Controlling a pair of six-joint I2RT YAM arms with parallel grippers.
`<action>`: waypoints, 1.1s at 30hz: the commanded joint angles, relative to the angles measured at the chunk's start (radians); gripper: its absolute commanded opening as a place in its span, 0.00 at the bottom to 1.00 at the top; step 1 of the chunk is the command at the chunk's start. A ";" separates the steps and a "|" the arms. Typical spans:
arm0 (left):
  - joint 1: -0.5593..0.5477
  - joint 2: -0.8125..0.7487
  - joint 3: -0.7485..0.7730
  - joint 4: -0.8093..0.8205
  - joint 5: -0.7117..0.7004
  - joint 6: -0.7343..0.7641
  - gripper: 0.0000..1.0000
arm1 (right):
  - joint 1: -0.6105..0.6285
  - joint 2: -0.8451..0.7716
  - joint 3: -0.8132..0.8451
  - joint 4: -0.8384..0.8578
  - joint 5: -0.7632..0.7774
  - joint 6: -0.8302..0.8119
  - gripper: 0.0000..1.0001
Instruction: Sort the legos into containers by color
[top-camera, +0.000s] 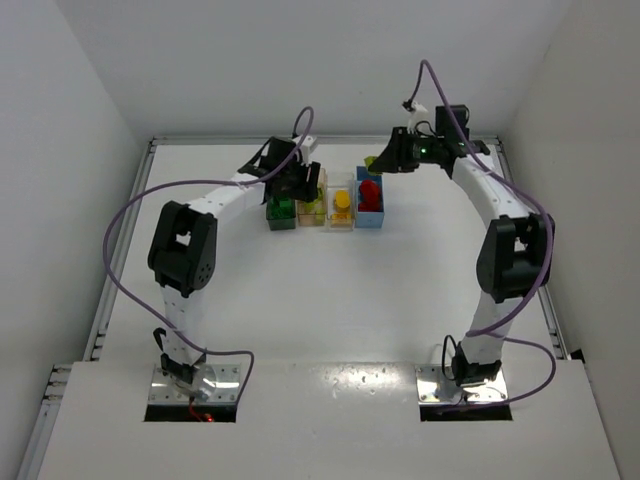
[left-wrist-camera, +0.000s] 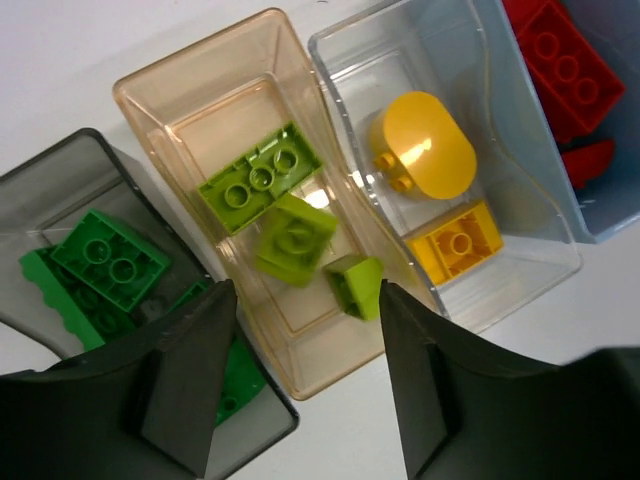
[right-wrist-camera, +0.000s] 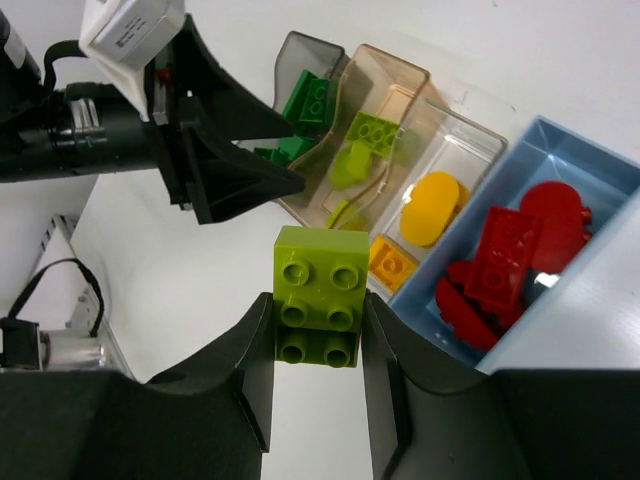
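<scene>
**Right arm.** The right gripper (right-wrist-camera: 318, 325) has its jaws pinched on a lime green brick (right-wrist-camera: 320, 290). The brick sits between the two fingers with one finger against each side. Its studded face is turned toward the wrist camera, and its upper part projects beyond the fingertips. The brick is held in the air above the table (top-camera: 320, 300), beside the row of bins and nearest the blue bin (right-wrist-camera: 585, 160).

**Left arm.** The left gripper (left-wrist-camera: 300, 385) has its jaws spread, and nothing lies between them. It hangs over the near end of the tan bin (left-wrist-camera: 150, 90). One finger is above the dark grey bin (left-wrist-camera: 60, 170). The other is above the edge where the tan bin meets the clear bin (left-wrist-camera: 340, 50).

**Bins.** The four bins stand side by side in one row, in the order dark grey, tan, clear, blue.
- The dark grey bin holds dark green bricks (left-wrist-camera: 110, 260).
- The tan bin holds three lime green pieces (left-wrist-camera: 260, 178). Two lie on its floor and the middle one is still falling, below the gap between the spread jaws and clear of the fingers.
- The clear bin holds yellow pieces (left-wrist-camera: 425, 145).
- The blue bin holds red bricks (left-wrist-camera: 565, 65).
</scene>
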 joint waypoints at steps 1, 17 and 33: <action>0.020 -0.017 0.053 0.022 -0.003 -0.029 0.66 | 0.052 0.035 0.090 0.012 0.025 -0.060 0.00; 0.181 -0.329 -0.087 -0.021 -0.034 -0.046 1.00 | 0.276 0.337 0.344 -0.058 0.136 -0.154 0.00; 0.223 -0.414 -0.197 -0.084 -0.003 0.036 1.00 | 0.339 0.451 0.384 -0.101 0.213 -0.224 0.30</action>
